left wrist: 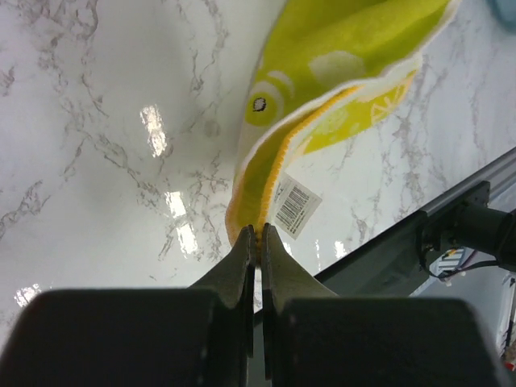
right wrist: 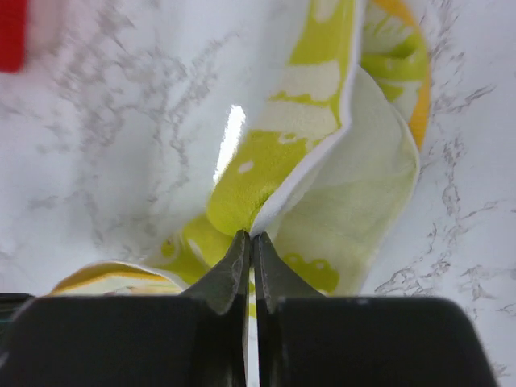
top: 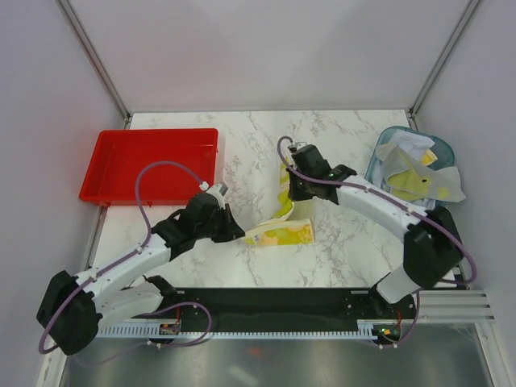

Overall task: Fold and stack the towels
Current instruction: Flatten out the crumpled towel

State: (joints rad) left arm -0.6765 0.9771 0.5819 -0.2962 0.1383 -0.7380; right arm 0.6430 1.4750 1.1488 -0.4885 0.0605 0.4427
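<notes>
L gripper (left wrist: 258, 230) pinched tight on lemon-print towel (top: 284, 232) at its 8 o'clock corner, R gripper (right wrist: 250, 235) clamped same way on its 12 o'clock edge, cloth slung between them mid-table; other towels (top: 415, 173) heaped in teal basket (top: 385, 149) at 2 o'clock.

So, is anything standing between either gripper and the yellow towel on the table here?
Nothing visible does. The left gripper is shut on one corner of the yellow towel, and the right gripper is shut on another edge of it, so both hold the cloth directly.
</notes>
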